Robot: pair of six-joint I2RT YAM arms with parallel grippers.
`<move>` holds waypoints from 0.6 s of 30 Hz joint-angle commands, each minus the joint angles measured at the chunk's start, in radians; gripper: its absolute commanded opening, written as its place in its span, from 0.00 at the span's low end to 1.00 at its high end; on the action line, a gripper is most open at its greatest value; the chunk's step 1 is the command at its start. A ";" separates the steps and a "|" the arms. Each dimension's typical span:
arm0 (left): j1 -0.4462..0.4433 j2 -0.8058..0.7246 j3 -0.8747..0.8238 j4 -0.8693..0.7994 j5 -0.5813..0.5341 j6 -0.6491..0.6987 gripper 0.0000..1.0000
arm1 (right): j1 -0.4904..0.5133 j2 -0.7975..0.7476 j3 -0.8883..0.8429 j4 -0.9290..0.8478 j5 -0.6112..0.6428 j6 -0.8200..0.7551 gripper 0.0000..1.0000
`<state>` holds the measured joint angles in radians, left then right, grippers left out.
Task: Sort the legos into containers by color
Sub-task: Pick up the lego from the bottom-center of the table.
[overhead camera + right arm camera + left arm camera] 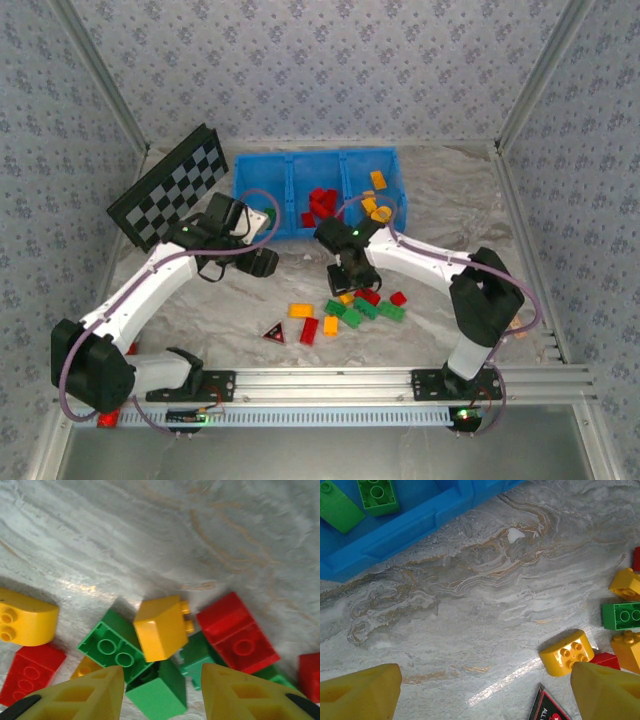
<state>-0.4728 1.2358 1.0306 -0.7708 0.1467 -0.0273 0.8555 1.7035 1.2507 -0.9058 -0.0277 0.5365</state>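
**Hovering over a crowded pile risks a mixed pick**

Top view: the right gripper [352, 278] hangs over loose legos [362, 306] on the counter [450, 200], near the blue bin [315, 160].

Left wrist: the left gripper [485, 675] gapes empty beside a rounded yellow brick [567, 652].

Right wrist: the right gripper's jaws stand parted before a tilted yellow brick [160, 627] that leans on a green brick [111, 647]. Closing here could snag both.

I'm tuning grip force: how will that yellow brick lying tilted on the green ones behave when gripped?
Likely stiff: the yellow brick looks like hard moulded plastic, so it shouldn't squash. Its glossy faces may slip. Tilted, studs sideways, resting on a green brick, it could tip or slide off if nudged.
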 commanded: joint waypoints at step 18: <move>0.005 -0.001 0.003 0.001 0.008 0.000 0.88 | 0.030 0.111 -0.019 0.038 0.069 0.016 0.38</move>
<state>-0.4728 1.2362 1.0302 -0.7624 0.1463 -0.0269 0.8886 1.7931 1.2179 -0.8471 0.0086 0.5602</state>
